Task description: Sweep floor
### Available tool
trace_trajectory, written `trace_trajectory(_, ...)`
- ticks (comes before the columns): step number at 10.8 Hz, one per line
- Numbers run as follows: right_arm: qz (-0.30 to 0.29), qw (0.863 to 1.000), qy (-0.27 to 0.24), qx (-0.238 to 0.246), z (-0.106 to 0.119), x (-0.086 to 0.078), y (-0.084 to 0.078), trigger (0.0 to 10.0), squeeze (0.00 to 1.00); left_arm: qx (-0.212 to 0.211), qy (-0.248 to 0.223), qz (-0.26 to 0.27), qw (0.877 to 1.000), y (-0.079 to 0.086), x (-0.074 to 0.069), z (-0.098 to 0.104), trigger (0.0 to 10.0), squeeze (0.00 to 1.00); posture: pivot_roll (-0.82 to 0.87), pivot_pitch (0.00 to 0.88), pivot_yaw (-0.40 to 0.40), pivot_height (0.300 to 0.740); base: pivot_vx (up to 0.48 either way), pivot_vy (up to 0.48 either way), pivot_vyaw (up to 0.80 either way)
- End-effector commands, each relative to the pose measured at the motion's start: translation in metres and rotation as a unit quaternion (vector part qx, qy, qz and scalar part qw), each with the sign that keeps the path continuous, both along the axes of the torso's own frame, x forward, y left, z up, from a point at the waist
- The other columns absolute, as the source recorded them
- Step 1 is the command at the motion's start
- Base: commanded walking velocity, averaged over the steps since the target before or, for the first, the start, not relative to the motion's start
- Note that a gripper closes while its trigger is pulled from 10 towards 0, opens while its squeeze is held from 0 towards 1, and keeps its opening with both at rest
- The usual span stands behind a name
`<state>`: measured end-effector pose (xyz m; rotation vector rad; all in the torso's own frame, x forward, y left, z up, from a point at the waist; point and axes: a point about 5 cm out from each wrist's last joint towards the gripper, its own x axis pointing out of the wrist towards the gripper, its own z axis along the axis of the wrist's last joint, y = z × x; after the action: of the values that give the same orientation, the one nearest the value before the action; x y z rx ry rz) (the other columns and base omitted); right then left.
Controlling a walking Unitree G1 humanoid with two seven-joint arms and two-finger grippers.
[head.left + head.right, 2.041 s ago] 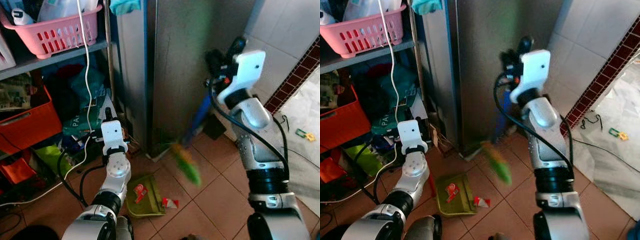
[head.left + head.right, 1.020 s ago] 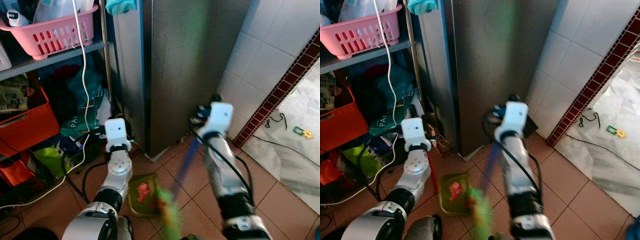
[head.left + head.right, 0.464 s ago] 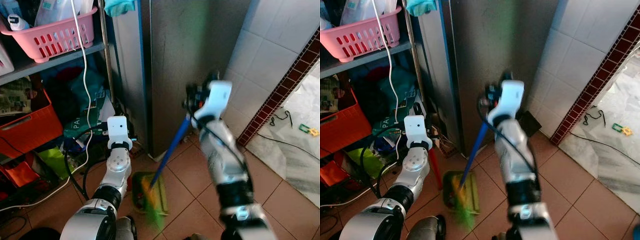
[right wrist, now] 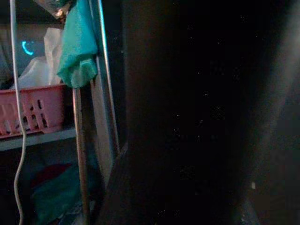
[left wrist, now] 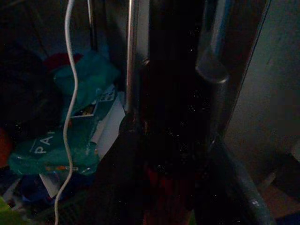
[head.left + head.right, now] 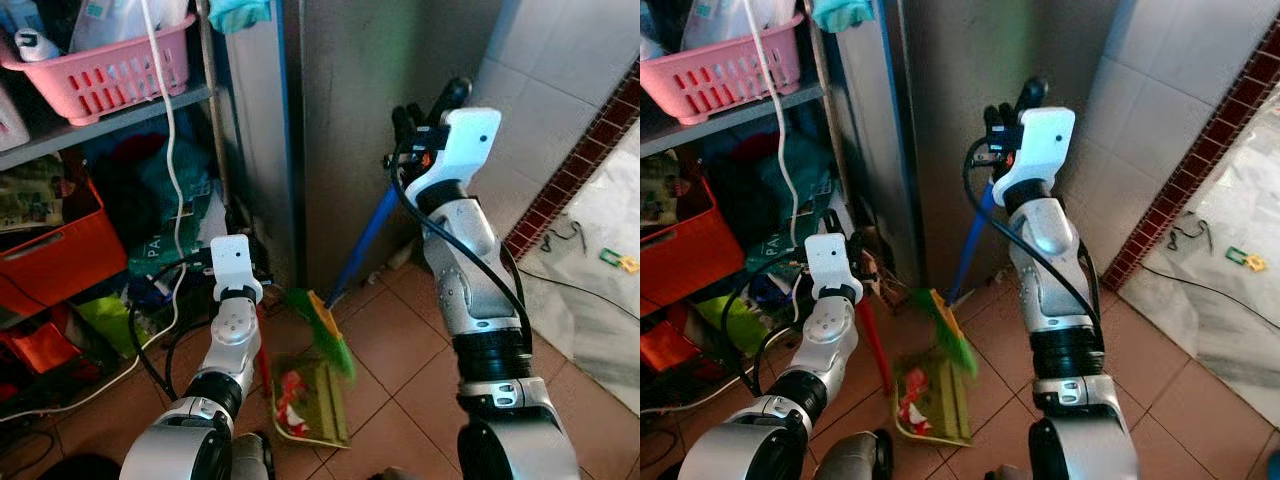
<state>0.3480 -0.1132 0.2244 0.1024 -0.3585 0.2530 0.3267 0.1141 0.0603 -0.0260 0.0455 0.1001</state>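
Both grippers seemingly grasp tools: right gripper (image 6: 425, 120) broom (image 6: 325, 335), left gripper (image 6: 232, 262) dustpan (image 6: 312, 402).

My right gripper (image 6: 420, 112) is raised before the cabinet (image 6: 370, 120), at the top of the broom (image 6: 345, 280), which slants down to my left. The broom head rests just behind the dustpan (image 6: 312, 400) on the floor (image 6: 400, 350). Litter (image 6: 292, 392) lies in the dustpan. My left gripper (image 6: 232, 262) is left of the dustpan. The shelf (image 6: 110, 110) stands left of the cabinet; a basket (image 6: 110, 70) sits on it.
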Motion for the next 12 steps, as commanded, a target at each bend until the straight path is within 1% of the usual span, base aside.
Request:
trace_trajectory(1, -0.018, 0.998, -0.064, -0.016, 0.021, -0.003, -0.008, 10.0, 0.00, 0.005, -0.023, -0.018, 1.000, -0.004, 0.007, 0.012, 10.0, 0.00, -0.06, 0.000, 0.038, 0.740, 0.000, 0.000, 0.00)
trace_trajectory(2, -0.041, 0.997, -0.052, -0.039, 0.006, -0.007, -0.019, 10.0, 0.00, 0.022, -0.057, -0.045, 0.997, -0.008, 0.010, 0.024, 10.0, 0.00, -0.06, 0.000, 0.038, 0.740, 0.000, 0.000, 0.00)
trace_trajectory(3, -0.062, 0.996, -0.044, -0.053, -0.002, -0.010, -0.027, 10.0, 0.00, 0.029, -0.081, -0.053, 0.995, -0.009, 0.010, 0.032, 10.0, 0.00, -0.06, 0.000, 0.039, 0.740, 0.000, 0.000, 0.00)
trace_trajectory(4, -0.075, 0.995, -0.038, -0.061, -0.007, -0.011, -0.032, 10.0, 0.00, 0.025, -0.098, -0.059, 0.993, -0.008, 0.010, 0.038, 10.0, 0.00, -0.06, 0.000, 0.040, 0.740, 0.000, 0.000, 0.00)
trace_trajectory(5, -0.099, 0.992, -0.021, -0.072, -0.016, -0.012, -0.041, 10.0, 0.00, 0.021, -0.126, -0.072, 0.989, -0.007, 0.006, 0.046, 10.0, 0.00, -0.06, 0.000, 0.036, 0.740, 0.000, 0.000, 0.00)
trace_trajectory(6, -0.105, 0.992, -0.013, -0.076, -0.021, -0.013, -0.045, 10.0, 0.00, 0.012, -0.140, -0.080, 0.987, -0.006, 0.002, 0.051, 10.0, 0.00, -0.06, 0.003, 0.031, 0.740, 0.000, 0.000, 0.00)
trace_trajectory(7, -0.112, 0.990, 0.000, -0.087, -0.029, -0.015, -0.047, 10.0, 0.00, 0.013, -0.145, -0.092, 0.985, -0.005, -0.002, 0.056, 10.0, 0.00, -0.05, 0.015, 0.024, 0.740, 0.000, 0.000, 0.00)
trace_trajectory(8, -0.131, 0.986, 0.028, -0.095, -0.041, -0.013, -0.051, 10.0, 0.00, 0.018, -0.141, -0.099, 0.985, -0.001, -0.005, 0.058, 10.0, 0.00, -0.05, 0.023, 0.012, 0.740, 0.000, 0.000, 0.00)
trace_trajectory(9, -0.139, 0.985, 0.038, -0.094, -0.044, -0.011, -0.053, 10.0, 0.00, 0.015, -0.141, -0.099, 0.985, 0.000, -0.007, 0.060, 10.0, 0.00, -0.04, 0.022, 0.020, 0.740, 0.000, 0.000, 0.00)
trace_trajectory(11, -0.152, 0.983, 0.088, -0.058, -0.056, 0.000, -0.055, 10.0, 0.00, -0.010, -0.139, -0.090, 0.986, 0.005, -0.012, 0.065, 10.0, 0.00, -0.03, 0.000, 0.056, 0.740, 0.000, 0.000, 0.00)
trace_trajectory(12, -0.148, 0.983, 0.095, -0.060, -0.057, 0.003, -0.056, 10.0, 0.00, -0.021, -0.131, -0.079, 0.988, 0.007, -0.013, 0.065, 10.0, 0.00, -0.04, 0.000, 0.067, 0.740, 0.000, 0.000, 0.00)
